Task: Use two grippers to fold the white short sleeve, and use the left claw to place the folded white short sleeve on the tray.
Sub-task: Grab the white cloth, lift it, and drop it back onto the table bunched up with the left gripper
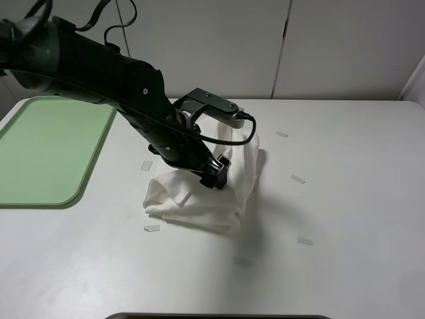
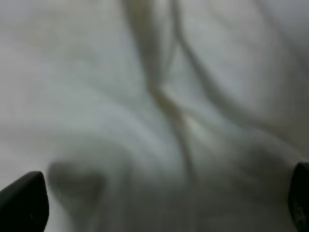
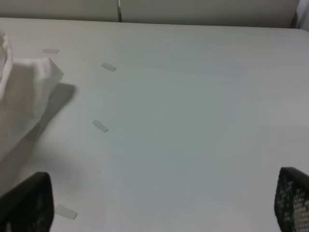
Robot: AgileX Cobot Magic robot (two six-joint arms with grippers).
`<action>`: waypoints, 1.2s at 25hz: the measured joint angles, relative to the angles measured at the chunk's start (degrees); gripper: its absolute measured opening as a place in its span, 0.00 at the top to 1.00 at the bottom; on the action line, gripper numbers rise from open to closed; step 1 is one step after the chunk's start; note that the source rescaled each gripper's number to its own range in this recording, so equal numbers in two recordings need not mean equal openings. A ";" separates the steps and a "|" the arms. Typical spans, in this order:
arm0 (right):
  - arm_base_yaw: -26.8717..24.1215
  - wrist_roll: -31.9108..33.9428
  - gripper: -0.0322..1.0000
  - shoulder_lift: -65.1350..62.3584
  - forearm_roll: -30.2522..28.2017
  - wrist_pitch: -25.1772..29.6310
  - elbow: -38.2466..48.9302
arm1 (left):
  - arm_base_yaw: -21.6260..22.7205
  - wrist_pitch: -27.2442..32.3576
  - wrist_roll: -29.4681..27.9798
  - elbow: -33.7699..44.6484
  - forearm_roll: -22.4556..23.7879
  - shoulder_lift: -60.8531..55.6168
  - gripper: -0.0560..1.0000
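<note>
The white short sleeve (image 1: pixel 199 199) lies folded in a crumpled bundle at the middle of the table, well right of the tray (image 1: pixel 46 149). My left gripper (image 1: pixel 216 176) reaches across and moves just above the bundle. In the left wrist view the cloth (image 2: pixel 145 96) fills the blurred frame and the left gripper (image 2: pixel 159 205) is open, jaws wide apart at both sides. My right gripper (image 3: pixel 159 203) is open and empty over bare table. The shirt's edge (image 3: pixel 24 92) shows beside it. The right gripper is out of the exterior high view.
Small clear tape marks lie on the white table (image 1: pixel 345 199) around the shirt, such as one (image 1: pixel 147 165) on its left and one (image 1: pixel 298 179) on its right. White wall panels stand behind the table.
</note>
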 joint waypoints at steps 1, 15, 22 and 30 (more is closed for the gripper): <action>0.00 0.00 0.00 0.00 0.00 0.00 0.00 | -0.83 -0.58 0.00 0.00 0.00 0.00 0.00; 0.00 0.00 0.00 0.00 0.00 0.00 0.00 | -9.72 -10.00 0.00 0.00 -0.60 5.66 0.01; 0.00 0.00 0.00 0.00 0.00 -0.05 0.00 | -13.25 -13.14 0.00 0.00 -0.95 8.72 0.01; 0.00 0.00 0.00 0.00 0.00 -0.05 0.00 | -13.38 -6.55 0.00 -5.36 -1.05 7.90 0.01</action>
